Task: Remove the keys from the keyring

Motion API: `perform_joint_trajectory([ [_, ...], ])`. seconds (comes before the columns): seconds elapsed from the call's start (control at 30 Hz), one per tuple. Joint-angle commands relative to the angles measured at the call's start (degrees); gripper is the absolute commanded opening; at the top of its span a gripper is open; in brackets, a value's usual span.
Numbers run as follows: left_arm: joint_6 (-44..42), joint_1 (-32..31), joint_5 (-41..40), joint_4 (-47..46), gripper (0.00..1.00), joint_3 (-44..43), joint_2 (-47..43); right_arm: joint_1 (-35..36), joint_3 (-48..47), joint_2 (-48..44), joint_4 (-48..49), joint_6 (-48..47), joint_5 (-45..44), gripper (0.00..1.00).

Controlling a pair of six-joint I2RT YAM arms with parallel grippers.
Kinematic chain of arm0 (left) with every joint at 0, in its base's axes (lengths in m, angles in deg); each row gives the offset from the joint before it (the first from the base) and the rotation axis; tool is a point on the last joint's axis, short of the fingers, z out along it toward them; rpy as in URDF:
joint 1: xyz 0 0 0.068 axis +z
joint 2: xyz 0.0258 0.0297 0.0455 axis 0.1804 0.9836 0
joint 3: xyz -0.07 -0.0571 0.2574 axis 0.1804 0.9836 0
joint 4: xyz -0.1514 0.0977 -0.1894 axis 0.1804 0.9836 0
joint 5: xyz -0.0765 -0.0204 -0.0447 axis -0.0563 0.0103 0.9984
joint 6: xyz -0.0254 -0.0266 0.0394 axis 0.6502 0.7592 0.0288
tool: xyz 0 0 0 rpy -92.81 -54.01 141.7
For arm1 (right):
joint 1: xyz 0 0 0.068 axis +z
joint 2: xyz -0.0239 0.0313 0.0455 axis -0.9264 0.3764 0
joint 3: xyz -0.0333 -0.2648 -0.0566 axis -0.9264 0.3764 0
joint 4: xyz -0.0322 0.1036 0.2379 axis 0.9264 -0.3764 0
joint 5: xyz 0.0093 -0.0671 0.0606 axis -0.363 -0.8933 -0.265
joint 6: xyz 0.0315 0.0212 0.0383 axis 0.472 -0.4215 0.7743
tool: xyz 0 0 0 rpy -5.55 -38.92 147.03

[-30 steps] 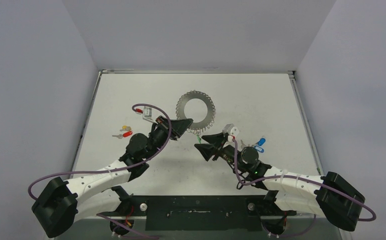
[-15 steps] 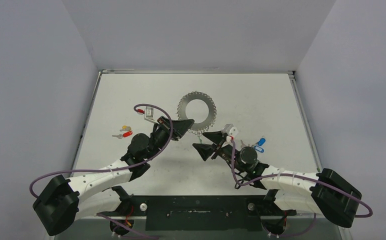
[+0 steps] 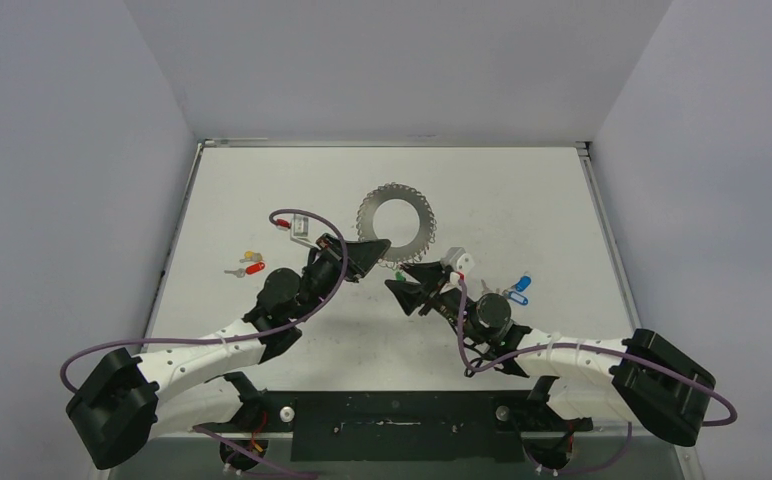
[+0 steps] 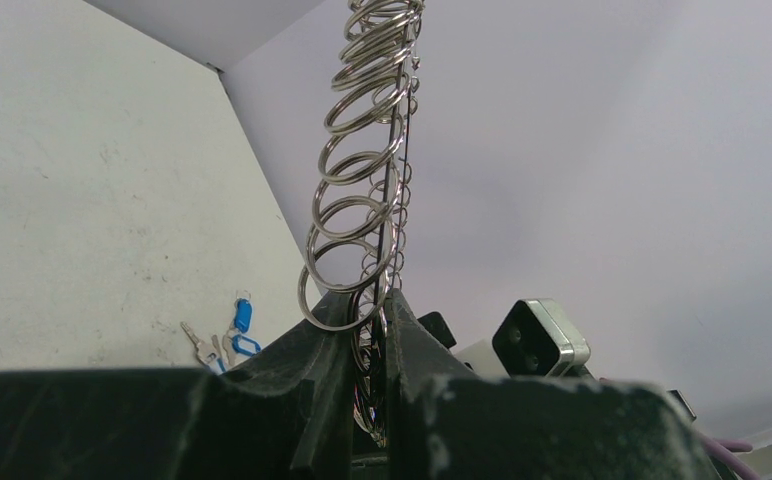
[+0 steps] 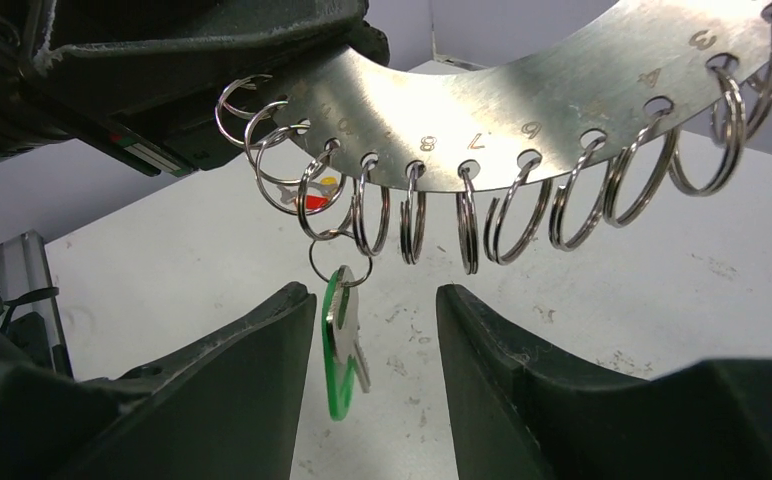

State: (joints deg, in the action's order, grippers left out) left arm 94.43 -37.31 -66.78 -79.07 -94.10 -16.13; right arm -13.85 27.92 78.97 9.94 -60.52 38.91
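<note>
Green-tagged key [image 5: 334, 360] hangs between parted fingers of right hand [image 5: 374, 297]; left hand [image 4: 370, 312] clamps keyring [image 5: 522, 100].

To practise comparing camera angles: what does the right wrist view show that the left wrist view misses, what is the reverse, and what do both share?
Only the right wrist view: the green-tagged key hanging from a loop between the fingers of the open right gripper, and numbers stamped on the keyring. Only the left wrist view: the blue-tagged keys lying on the table. Both: the keyring's wire loops, and the left gripper shut on its rim.
</note>
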Motion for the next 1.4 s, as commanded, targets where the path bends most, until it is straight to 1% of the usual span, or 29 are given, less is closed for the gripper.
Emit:
perform_joint_trajectory([
  [0.0, 0.7, -0.6, -1.0, -6.6, 0.0, -3.5, -0.6, 0.3, -2.4, 0.7, 5.9, -0.5, -0.8, 0.49],
  [0.07, 0.6, -0.8, -1.1, -6.7, 0.0, -3.5, -0.7, 0.3, -2.6, 1.1, 6.2, -0.5, -0.8, 0.48],
  [0.1, 0.6, -0.9, -1.1, -6.6, 0.0, -3.5, -0.7, 0.3, -2.7, 1.1, 6.3, -0.6, -0.8, 0.46],
  [0.17, 0.5, -0.9, -1.4, -6.7, 0.0, -3.5, -1.0, 0.3, -2.7, 1.3, 6.3, -0.6, -0.7, 0.38],
  [0.23, 0.3, -0.9, -1.7, -6.4, 0.0, -3.4, -1.3, 0.3, -2.6, 1.2, 6.3, -0.5, -0.6, 0.29],
  [0.37, -1.0, -0.9, -2.6, -4.5, 0.0, -3.4, -2.1, 0.4, -1.2, -0.1, 5.3, -0.1, -0.6, 0.03],
  [0.4, -1.4, -0.9, -2.9, -3.9, 0.0, -3.4, -2.4, 0.3, -0.8, -1.0, 4.3, 0.0, -0.6, 0.0],
  [0.47, -2.5, -0.8, -3.9, -2.7, 0.0, -3.1, -2.9, 0.4, -0.7, -3.8, 0.0, 0.1, -0.5, 0.0],
  [0.6, -5.0, -0.5, -6.7, 0.1, 0.0, -0.9, -4.3, 0.4, -1.4, -10.9, -14.1, 0.4, -0.9, 0.0],
  [0.67, -5.8, -0.1, -7.9, 1.1, 0.0, 0.7, -5.3, 0.4, -1.5, -14.5, -19.4, 0.8, -1.3, 0.0],
  [0.77, -6.2, 1.0, -8.5, 3.1, 0.0, 2.9, -6.4, 0.5, -3.6, -19.8, -30.1, 0.9, -1.4, 0.0],
  [0.8, -6.4, 1.4, -8.3, 3.7, 0.01, 3.5, -6.7, 0.5, -5.0, -20.7, -34.1, 0.6, -1.4, 0.0],
  [0.87, -6.5, 2.0, -7.9, 4.8, 0.1, 4.9, -7.0, 0.5, -8.3, -21.6, -41.9, -0.7, -1.2, 0.0],
  [0.9, -6.5, 2.2, -7.5, 5.1, 0.16, 5.6, -7.1, 0.5, -10.3, -21.5, -45.4, -1.5, -1.2, 0.0],
  [1.0, -6.2, 2.8, -6.9, 5.3, 0.28, 8.8, -7.6, 0.5, -15.9, -19.5, -54.5, -4.6, -0.3, 0.0],
  [1.13, -6.4, 4.7, -4.7, 7.5, 0.45, 13.1, -10.3, 0.4, -24.0, -13.4, -65.1, -9.1, 2.1, 0.0],
  [1.2, -6.6, 5.6, -3.8, 9.7, 0.49, 15.4, -12.8, 0.4, -28.0, -9.7, -70.1, -11.0, 3.8, 0.0],
  [1.27, -7.8, 6.9, -2.6, 11.3, 0.51, 17.0, -15.9, 0.4, -31.8, -6.0, -73.8, -14.5, 5.2, 0.0],
  [1.37, -13.5, 8.5, -0.1, 14.7, 0.54, 17.6, -21.4, 0.4, -38.5, -0.6, -81.0, -18.9, 7.7, 0.0],
])
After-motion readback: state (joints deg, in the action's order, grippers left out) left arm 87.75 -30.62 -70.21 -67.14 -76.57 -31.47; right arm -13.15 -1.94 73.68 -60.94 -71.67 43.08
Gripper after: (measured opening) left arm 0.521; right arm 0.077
